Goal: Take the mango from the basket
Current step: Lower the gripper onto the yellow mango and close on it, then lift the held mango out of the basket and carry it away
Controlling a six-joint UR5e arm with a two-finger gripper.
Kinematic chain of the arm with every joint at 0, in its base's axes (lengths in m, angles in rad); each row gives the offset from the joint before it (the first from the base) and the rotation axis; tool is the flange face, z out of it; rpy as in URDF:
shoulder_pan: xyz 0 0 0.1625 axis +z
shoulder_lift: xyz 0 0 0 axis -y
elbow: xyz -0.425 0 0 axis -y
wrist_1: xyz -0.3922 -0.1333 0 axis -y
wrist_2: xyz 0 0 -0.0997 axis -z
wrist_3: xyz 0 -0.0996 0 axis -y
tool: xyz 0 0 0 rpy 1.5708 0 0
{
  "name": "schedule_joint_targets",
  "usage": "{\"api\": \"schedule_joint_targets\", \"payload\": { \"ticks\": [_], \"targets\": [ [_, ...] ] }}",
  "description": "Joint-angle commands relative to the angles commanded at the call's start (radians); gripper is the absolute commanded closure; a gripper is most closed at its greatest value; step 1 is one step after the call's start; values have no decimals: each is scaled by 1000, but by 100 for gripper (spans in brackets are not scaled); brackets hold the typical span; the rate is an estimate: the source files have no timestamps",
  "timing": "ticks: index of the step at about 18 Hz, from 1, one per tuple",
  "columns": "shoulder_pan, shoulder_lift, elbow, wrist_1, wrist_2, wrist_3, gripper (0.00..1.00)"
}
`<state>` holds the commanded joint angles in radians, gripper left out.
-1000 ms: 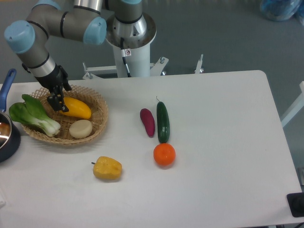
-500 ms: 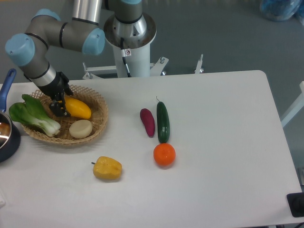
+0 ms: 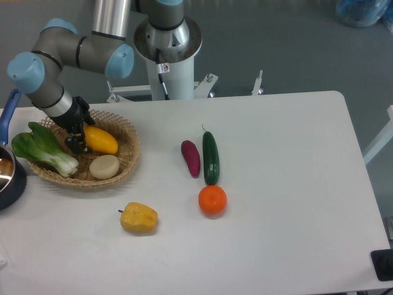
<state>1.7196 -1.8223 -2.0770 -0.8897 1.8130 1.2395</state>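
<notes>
The mango (image 3: 102, 140), a smooth yellow-orange oval, lies in the back part of the round wicker basket (image 3: 130, 155) at the table's left. My gripper (image 3: 75, 140) is down in the basket at the mango's left end. Its dark fingers stand on either side of that end and look open. The fingertips are partly hidden against the mango and the weave. The mango rests on the basket floor.
The basket also holds a green bok choy (image 3: 43, 150) and a pale round piece (image 3: 104, 166). A yellow pepper (image 3: 139, 217), an orange (image 3: 212, 200), a purple sweet potato (image 3: 190, 158) and a cucumber (image 3: 210, 157) lie on the table. A dark pan (image 3: 7, 175) sits at the left edge.
My gripper has come down and slightly left, from above the mango's left end to beside it inside the basket. The mango has barely shifted.
</notes>
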Motion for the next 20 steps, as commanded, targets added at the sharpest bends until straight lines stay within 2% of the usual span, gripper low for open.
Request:
{"api": "schedule_joint_targets", "payload": {
  "ticks": [2,4,8,11,15,17,20],
  "targets": [
    [-3,-5,2,0,35,-26,51],
    [-5,-11,3,0,48,-90,60],
    [-2,21,38,-11,48,-100,59],
    [20,93,46,-14,40,-103,54],
    [92,182,54,-18,29,-118,54],
    [168,204,77,-17,8,-145,54],
    [294,201,116,-9,-14,-183,54]
  ]
}}
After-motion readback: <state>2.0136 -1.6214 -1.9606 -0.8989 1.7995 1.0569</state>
